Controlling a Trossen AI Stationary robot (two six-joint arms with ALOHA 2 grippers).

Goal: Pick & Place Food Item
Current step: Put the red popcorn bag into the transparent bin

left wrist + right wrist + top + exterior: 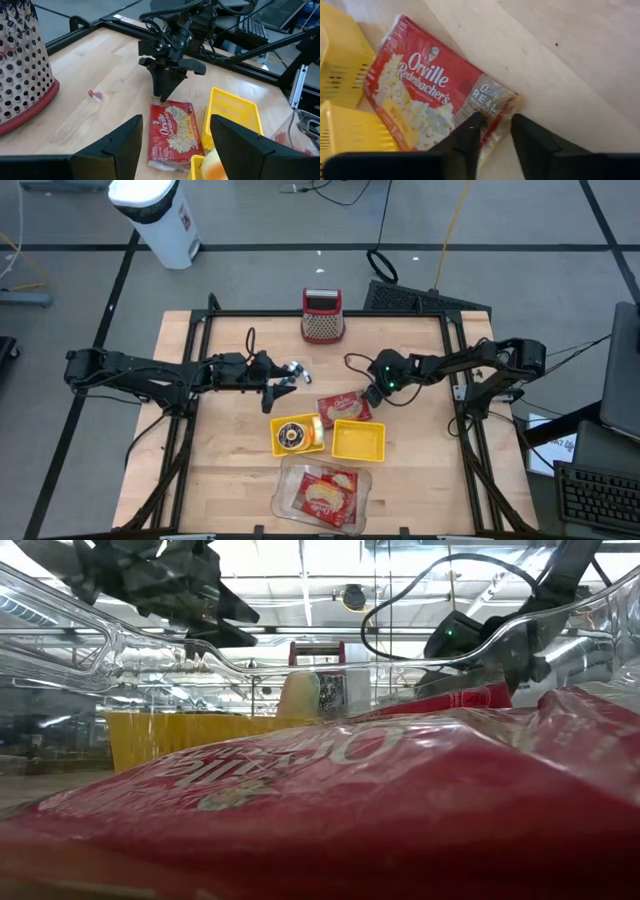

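in the high view a wooden table (230, 470) fills the middle of the frame, with the left gripper (283, 386) reaching in from the left and hovering just left of centre, its 2 fingers (115, 145) spread apart with nothing between them. the right gripper (374, 396) comes in from the right and is down at the upper right edge of a red popcorn bag (343, 407) lying flat near the centre of the frame. in the right wrist view the 2 dark fingers (470, 137) stand on either side of the bag's crimped clear end, close together and closing around that edge, while the bag still rests on the wood. the left wrist view shows the same bag (172, 127) in the lower middle of the frame, with the right gripper (164, 95) pointing down onto its far end. directly below the bag in the high view sits a yellow tray (358, 442), and to its left, close beside it, a yellow container (296, 434) with a round dark item in it. lower still, at the bottom centre, a clear plastic box (322, 493) holds two more red popcorn bags. a red perforated basket (322, 317) stands at the upper centre edge of the table. a white bin (160, 218) stands on the floor at the upper left of the frame.
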